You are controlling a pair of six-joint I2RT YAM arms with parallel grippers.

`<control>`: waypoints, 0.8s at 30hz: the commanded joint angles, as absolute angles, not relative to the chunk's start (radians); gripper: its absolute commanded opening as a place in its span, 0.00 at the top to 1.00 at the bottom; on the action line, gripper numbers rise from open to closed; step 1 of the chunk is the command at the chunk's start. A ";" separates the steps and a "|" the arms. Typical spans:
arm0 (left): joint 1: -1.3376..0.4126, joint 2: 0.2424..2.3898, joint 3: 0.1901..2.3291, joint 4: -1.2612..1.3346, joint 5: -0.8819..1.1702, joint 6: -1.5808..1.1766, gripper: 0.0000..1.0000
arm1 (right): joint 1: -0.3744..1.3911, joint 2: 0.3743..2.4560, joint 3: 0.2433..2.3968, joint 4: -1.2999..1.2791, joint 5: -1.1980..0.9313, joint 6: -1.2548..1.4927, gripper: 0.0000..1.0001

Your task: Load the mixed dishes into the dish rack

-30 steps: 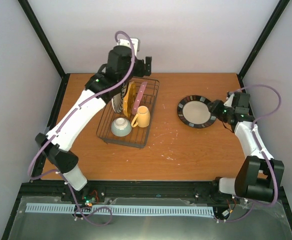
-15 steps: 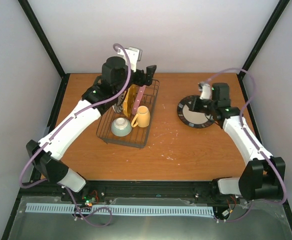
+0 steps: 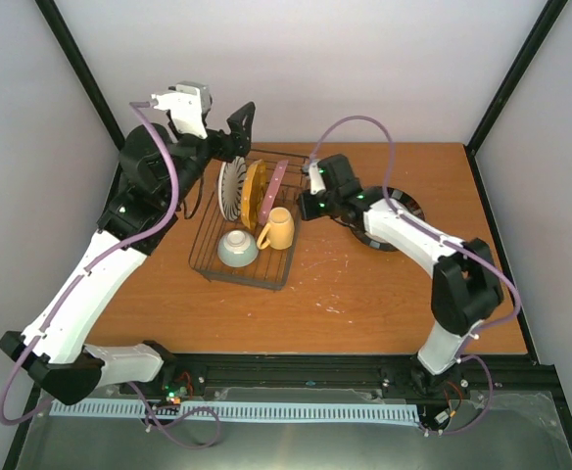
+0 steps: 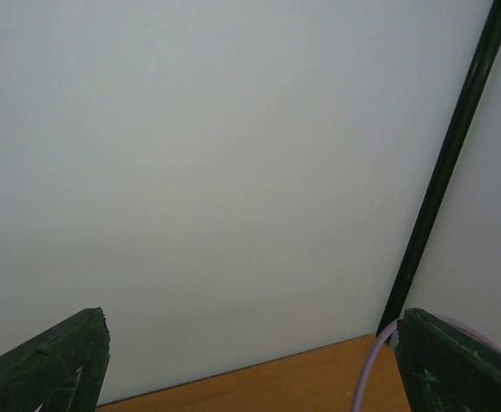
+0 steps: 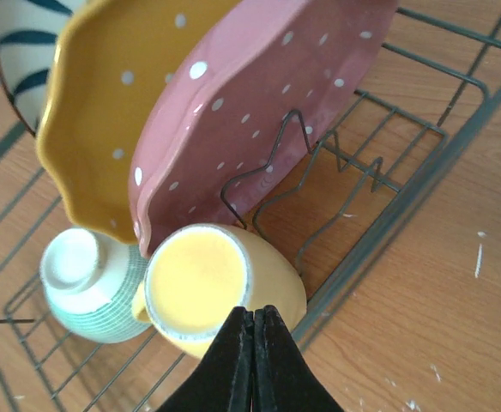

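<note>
The dish rack stands left of the table's middle. In it, on edge, are the striped white plate, the orange-yellow scalloped plate and the pink dotted plate. In front of them sit the yellow mug and the pale blue-green bowl. The dark-rimmed plate lies flat on the table, mostly hidden under my right arm. My right gripper is shut on nothing, its tips just over the mug at the rack's right side. My left gripper is open, raised and facing the back wall.
Black frame posts stand at the back corners, close to my raised left wrist. Grey walls close in the table on three sides. A purple cable loops above my right arm. Bare wood lies in front of the rack and the plate.
My right arm swung left from the dark-rimmed plate to the rack's right side and shut on nothing. My left arm lifted up and back to the left, away from the rack.
</note>
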State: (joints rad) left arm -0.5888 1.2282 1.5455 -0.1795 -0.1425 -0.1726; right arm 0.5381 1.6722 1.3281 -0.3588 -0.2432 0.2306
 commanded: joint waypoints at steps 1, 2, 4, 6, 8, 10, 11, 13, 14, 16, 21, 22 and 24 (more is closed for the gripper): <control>-0.561 1.240 1.513 -0.214 -0.106 -0.165 0.09 | 0.614 1.761 1.432 -0.385 -0.029 0.155 0.97; -0.557 1.235 1.507 -0.215 -0.103 -0.167 0.09 | 0.624 1.782 1.452 -0.394 -0.004 0.146 0.97; -0.549 1.223 1.498 -0.214 -0.101 -0.167 0.09 | 0.641 1.827 1.498 -0.416 0.050 0.131 0.97; -0.541 1.212 1.495 -0.214 -0.102 -0.162 0.09 | 0.654 1.854 1.529 -0.427 0.108 0.119 0.97; -0.534 1.204 1.494 -0.215 -0.102 -0.155 0.09 | 0.659 1.876 1.549 -0.427 0.148 0.109 0.97; -0.529 1.198 1.490 -0.217 -0.107 -0.148 0.09 | 0.659 1.906 1.581 -0.439 0.177 0.103 0.97; -0.527 1.196 1.487 -0.218 -0.107 -0.145 0.08 | 0.660 1.925 1.605 -0.453 0.181 0.098 0.97; -0.523 1.194 1.482 -0.222 -0.111 -0.140 0.08 | 0.660 1.969 1.654 -0.485 0.175 0.089 0.97; -0.522 1.194 1.479 -0.222 -0.113 -0.139 0.08 | 0.661 1.989 1.682 -0.503 0.168 0.085 0.97; -0.519 1.191 1.472 -0.223 -0.117 -0.135 0.08 | 0.661 2.024 1.712 -0.518 0.143 0.079 0.97; -0.509 1.179 1.449 -0.217 -0.129 -0.129 0.08 | 0.661 2.088 1.756 -0.557 0.078 0.087 0.97; -0.508 1.177 1.447 -0.218 -0.132 -0.128 0.09 | 0.661 2.093 1.759 -0.563 0.070 0.086 0.97; -0.505 1.174 1.443 -0.216 -0.133 -0.126 0.08 | 0.661 2.102 1.762 -0.576 0.051 0.083 0.97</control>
State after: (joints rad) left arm -0.5152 1.1999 1.4494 -0.2260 -0.1242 -0.1524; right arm 0.6525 2.0789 1.7298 -0.5217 0.0917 0.0937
